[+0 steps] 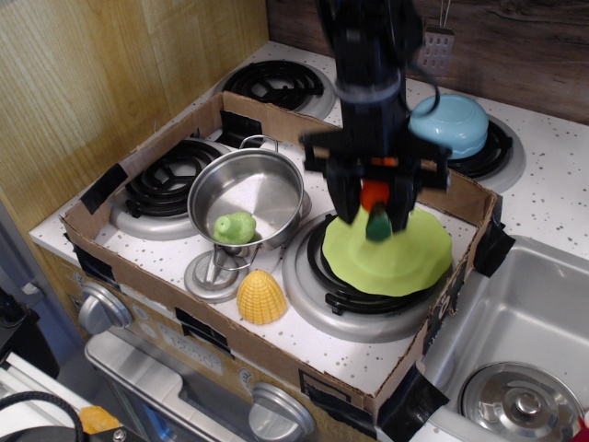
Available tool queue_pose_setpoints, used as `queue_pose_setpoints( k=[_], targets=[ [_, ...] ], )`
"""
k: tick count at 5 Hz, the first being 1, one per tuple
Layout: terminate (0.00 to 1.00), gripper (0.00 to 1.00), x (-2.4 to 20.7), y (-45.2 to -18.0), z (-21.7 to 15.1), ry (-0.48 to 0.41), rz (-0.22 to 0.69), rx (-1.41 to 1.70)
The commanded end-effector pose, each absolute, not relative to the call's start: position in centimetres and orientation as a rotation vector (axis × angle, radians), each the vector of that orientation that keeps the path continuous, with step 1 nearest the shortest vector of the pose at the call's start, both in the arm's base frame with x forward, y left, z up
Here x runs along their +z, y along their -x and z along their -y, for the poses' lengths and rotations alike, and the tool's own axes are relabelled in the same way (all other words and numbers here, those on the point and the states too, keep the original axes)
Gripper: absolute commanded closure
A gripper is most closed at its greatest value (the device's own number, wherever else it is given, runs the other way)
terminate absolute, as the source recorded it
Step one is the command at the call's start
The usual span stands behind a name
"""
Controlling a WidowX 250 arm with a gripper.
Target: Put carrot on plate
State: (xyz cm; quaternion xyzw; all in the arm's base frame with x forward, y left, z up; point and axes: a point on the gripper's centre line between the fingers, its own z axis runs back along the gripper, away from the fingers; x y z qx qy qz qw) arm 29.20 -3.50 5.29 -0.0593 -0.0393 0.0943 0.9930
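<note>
My gripper (375, 204) hangs from the dark arm over the back part of the lime-green plate (386, 258), which rests on the front right burner. Its fingers are shut on the orange carrot (374, 197). The carrot points down, with its dark green stub (378, 226) just above the plate's surface. I cannot tell whether the stub touches the plate. The arm hides the plate's far rim.
A steel pot (247, 193) with a small light-green toy (234, 227) stands left of the plate. A yellow corn piece (262, 296) lies in front. A cardboard wall (276, 359) rings the front part of the stove. A light-blue bowl (449, 125) sits behind, a sink (515, 322) at right.
</note>
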Motion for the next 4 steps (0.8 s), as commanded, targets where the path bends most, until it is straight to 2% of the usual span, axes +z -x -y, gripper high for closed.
queue_pose_setpoints(
  k=[1, 2, 3, 4],
  targets=[
    [0.00, 1.00, 2.2, -30.6, 3.1, 0.200, 0.165, 0.235],
    [0.00, 0.00, 1.3, -31.2, 2.8, 0.238, 0.174, 0.246],
    [0.00, 0.00, 2.7, -31.2, 3.2, 0.189, 0.157, 0.265],
    [0.00, 0.00, 6.2, -30.7, 3.4, 0.113, 0.118, 0.288]
  ],
)
